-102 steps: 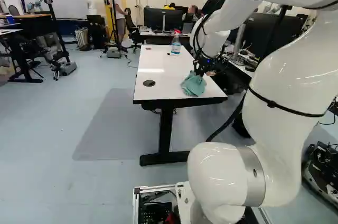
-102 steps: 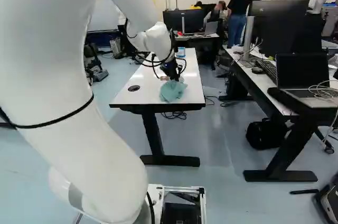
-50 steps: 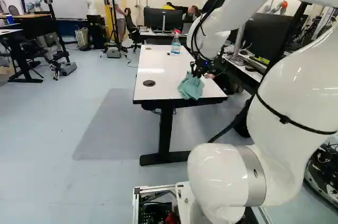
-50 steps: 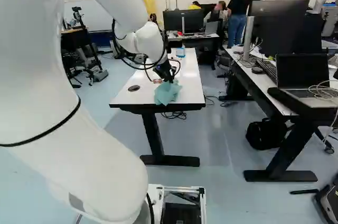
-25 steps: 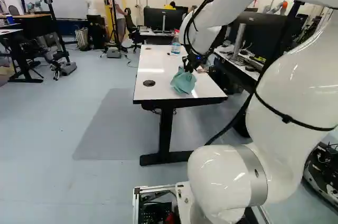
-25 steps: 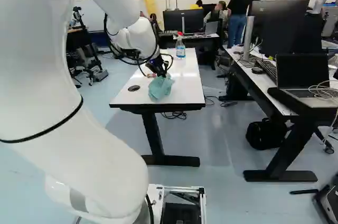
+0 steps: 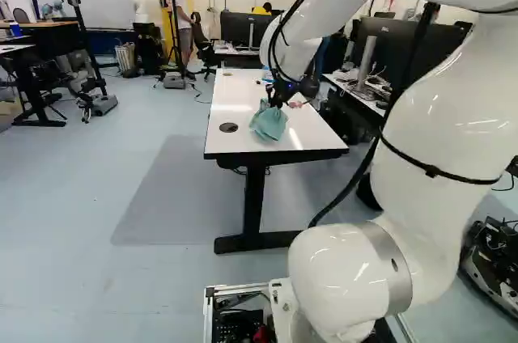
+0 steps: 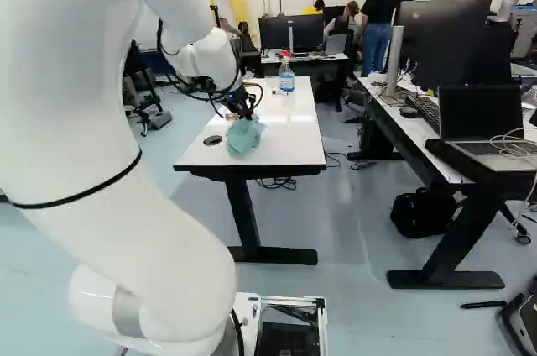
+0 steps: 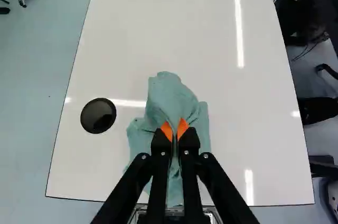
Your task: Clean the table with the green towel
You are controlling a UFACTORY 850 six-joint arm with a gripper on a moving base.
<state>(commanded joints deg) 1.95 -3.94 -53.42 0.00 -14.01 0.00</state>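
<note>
Right base view, white table on blue-grey floor, pincer pinching green towel, spray bottle beyond, desk alongside

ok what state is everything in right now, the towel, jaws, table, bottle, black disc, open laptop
Green towel: bunched up, pinched, on the tabletop
Jaws: closed on the towel, orange pads either side of a fold
Table: upright on its legs, top partly covered by the towel
Spray bottle: standing upright, red top on
Black disc: in the tabletop, uncovered by the towel
Laptop: open, screen dark
</note>
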